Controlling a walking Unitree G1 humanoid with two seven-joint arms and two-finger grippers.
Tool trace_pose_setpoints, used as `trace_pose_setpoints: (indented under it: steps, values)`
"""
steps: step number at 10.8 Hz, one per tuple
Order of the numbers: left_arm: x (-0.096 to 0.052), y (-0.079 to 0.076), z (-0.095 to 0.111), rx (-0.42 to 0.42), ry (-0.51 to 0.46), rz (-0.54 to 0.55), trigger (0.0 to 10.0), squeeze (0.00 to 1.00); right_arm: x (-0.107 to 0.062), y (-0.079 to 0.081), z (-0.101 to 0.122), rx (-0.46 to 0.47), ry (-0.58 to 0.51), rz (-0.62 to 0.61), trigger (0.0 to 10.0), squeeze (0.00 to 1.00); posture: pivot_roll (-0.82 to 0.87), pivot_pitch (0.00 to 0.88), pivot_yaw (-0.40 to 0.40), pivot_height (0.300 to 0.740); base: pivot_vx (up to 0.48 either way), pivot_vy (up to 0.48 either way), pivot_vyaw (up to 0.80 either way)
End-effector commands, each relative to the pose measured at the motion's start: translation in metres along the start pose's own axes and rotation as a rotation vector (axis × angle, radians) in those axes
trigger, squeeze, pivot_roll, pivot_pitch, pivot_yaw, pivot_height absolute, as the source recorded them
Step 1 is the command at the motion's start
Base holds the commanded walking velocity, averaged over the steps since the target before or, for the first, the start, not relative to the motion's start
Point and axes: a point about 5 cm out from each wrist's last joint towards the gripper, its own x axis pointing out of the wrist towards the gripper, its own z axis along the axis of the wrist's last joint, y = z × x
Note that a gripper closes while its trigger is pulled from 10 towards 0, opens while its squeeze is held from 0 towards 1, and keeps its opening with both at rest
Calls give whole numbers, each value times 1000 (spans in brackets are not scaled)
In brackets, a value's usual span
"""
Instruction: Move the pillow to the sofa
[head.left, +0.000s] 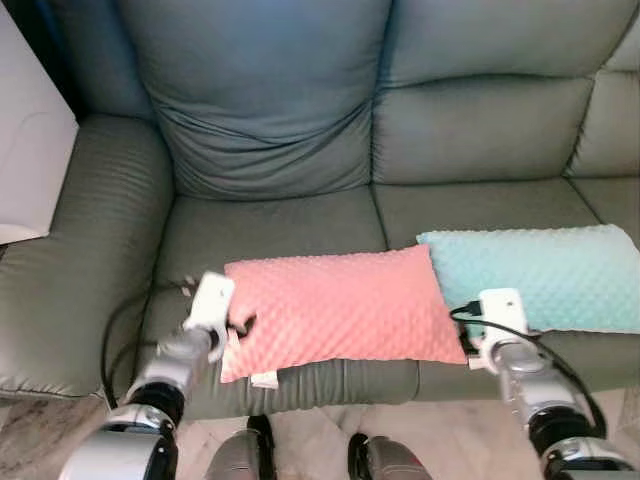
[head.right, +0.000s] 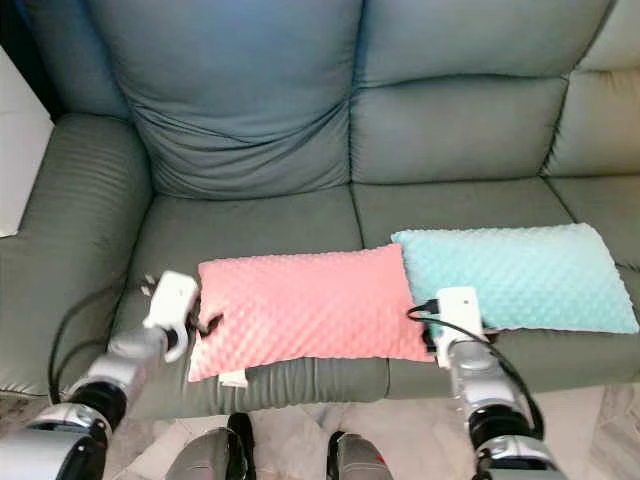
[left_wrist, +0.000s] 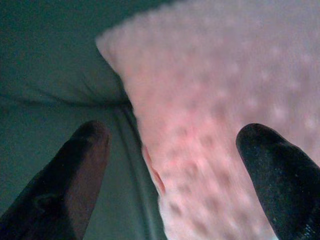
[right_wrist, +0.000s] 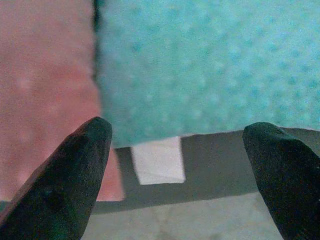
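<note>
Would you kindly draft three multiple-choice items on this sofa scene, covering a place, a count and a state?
1. Where does the pink pillow lie?
A. on the floor
B. on the sofa seat
C. on the armrest

2. How many pillows are on the seat?
A. one
B. two
C. three

3. How are the left gripper fingers?
A. open
B. shut on the pillow
C. shut on a cable

Answers:
1 B, it rests along the seat's front edge.
2 B, the pink one and a teal pillow beside it.
3 A, the left wrist view shows both fingers spread apart.
</note>
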Motion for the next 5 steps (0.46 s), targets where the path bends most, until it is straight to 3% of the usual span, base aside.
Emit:
trace_pose_setpoints:
  steps: [1,3,5]
  values:
    - [-3,9,3,-13,-33,23,10000,0,0,-5,-12,-18,51,-25,10000,0,-98,311,19,740,0,0,0]
    - [-13,21,12,-52,-106,63,10000,0,0,-4,-21,-39,86,-29,10000,0,-74,325,26,740,0,0,0]
    - [-33,30,10,-63,-171,126,10000,0,0,-2,-26,-64,113,-27,10000,0,-47,337,32,740,0,0,0]
